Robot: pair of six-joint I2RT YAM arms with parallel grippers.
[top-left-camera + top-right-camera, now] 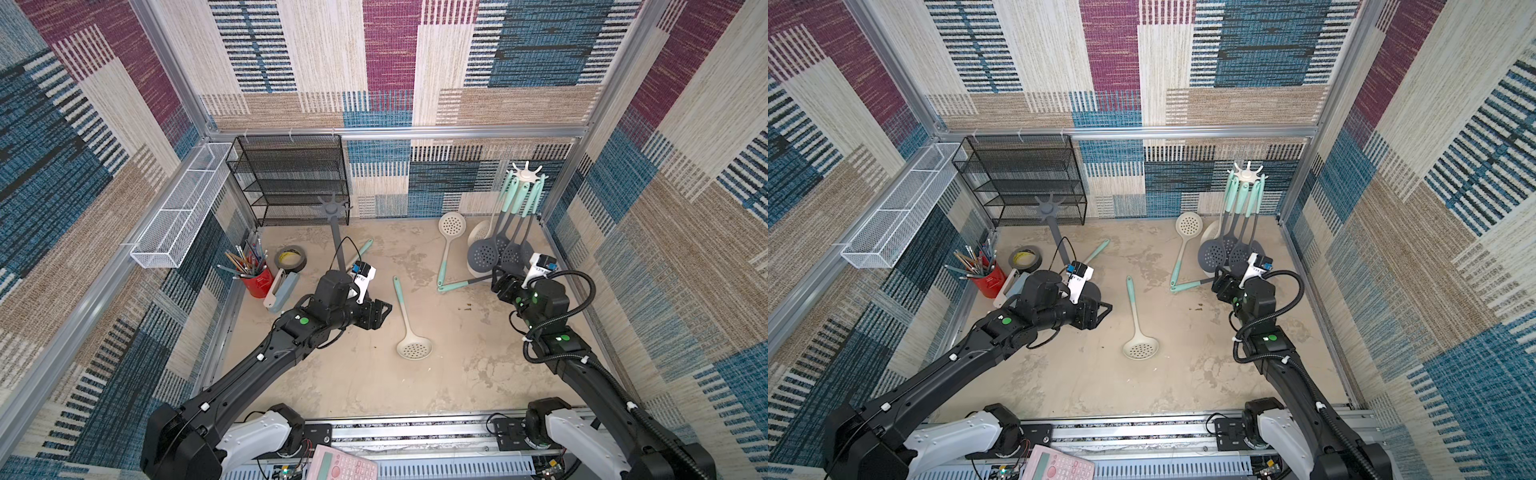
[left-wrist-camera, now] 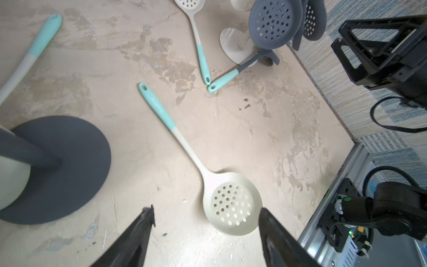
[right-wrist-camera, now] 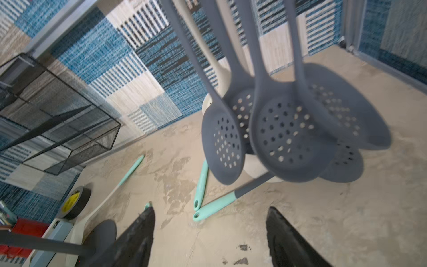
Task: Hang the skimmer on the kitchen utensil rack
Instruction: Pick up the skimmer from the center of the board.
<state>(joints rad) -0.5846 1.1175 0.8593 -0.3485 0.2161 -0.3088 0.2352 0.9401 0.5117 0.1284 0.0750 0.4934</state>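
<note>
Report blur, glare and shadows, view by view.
Right wrist view: the hanging grey skimmers are smeared and soft. Left wrist view: crisp, the cream skimmer sharp, casting only a thin shadow. In both top views: even light, no glare, the walls splayed by the wide lens.

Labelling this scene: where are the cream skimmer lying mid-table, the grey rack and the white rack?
Mid-table cream skimmer (image 2: 232,204): left wrist view, on its holed bowl.
Grey rack (image 1: 332,206): a top view, on its hooked hub.
White rack (image 1: 527,175): a top view, on its hooked hub.
</note>
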